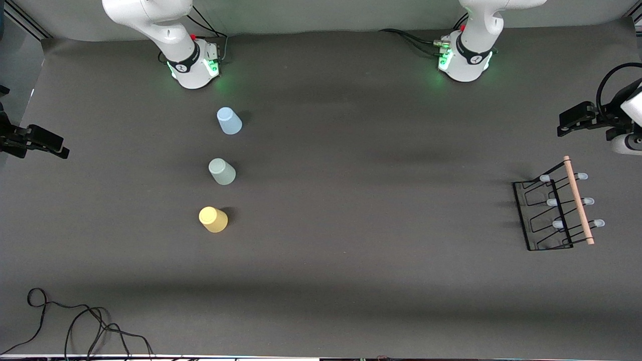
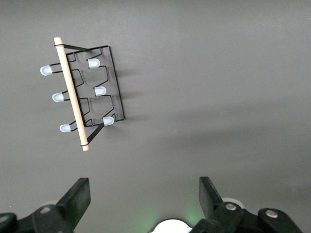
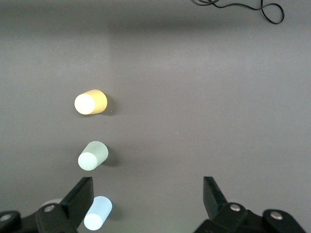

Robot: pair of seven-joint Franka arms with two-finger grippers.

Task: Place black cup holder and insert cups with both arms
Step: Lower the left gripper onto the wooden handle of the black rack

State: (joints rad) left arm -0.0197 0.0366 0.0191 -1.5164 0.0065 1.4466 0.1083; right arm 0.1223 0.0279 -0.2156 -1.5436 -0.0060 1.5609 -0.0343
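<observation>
The black cup holder (image 1: 556, 210) stands at the left arm's end of the table, its wooden rod handle on top; it also shows as the black cup holder (image 2: 82, 92) under my left gripper's camera. My left gripper (image 2: 144, 194) hangs high over bare table beside it, open and empty. Three cups stand in a row near the right arm's base, narrow closed ends up: blue cup (image 1: 229, 121), grey-green cup (image 1: 221, 171), yellow cup (image 1: 213, 219). My right gripper (image 3: 148, 194) is high above, open and empty, with the blue cup (image 3: 98, 213), grey-green cup (image 3: 93, 155) and yellow cup (image 3: 90, 102) below. Both grippers appear in the front view.
A loose black cable (image 1: 75, 321) lies near the table's front edge toward the right arm's end. My black grippers reach in at both ends: the right gripper at the right arm's end, the left gripper close to the cup holder.
</observation>
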